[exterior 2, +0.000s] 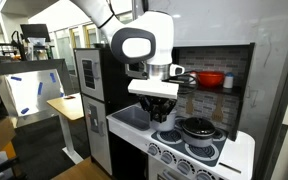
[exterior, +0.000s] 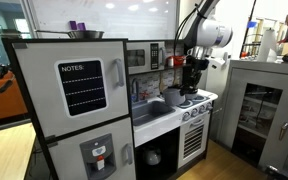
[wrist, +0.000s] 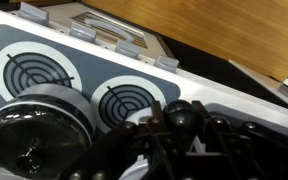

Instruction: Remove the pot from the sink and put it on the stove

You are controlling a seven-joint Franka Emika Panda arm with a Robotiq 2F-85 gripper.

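The pot (wrist: 29,140), grey metal with a glass lid, stands on a back burner of the toy stove (wrist: 124,100). It also shows in exterior view 2, on the side of the stove away from the sink (exterior 2: 132,118). My gripper (wrist: 179,125) hangs low over the stove edge (exterior 2: 159,110), between sink and pot. Its black fingers are shut round a rounded black part that looks like the end of a handle. The pot stands clear to the side of the fingers.
A red bowl (exterior 2: 211,79) sits on the shelf behind the stove. The toy fridge (exterior: 79,100) stands beside the sink (exterior: 149,110), with a microwave (exterior: 144,57) above it. A grey cabinet (exterior: 259,105) stands next to the stove. Wooden floor (wrist: 224,30) lies beyond the stove's edge.
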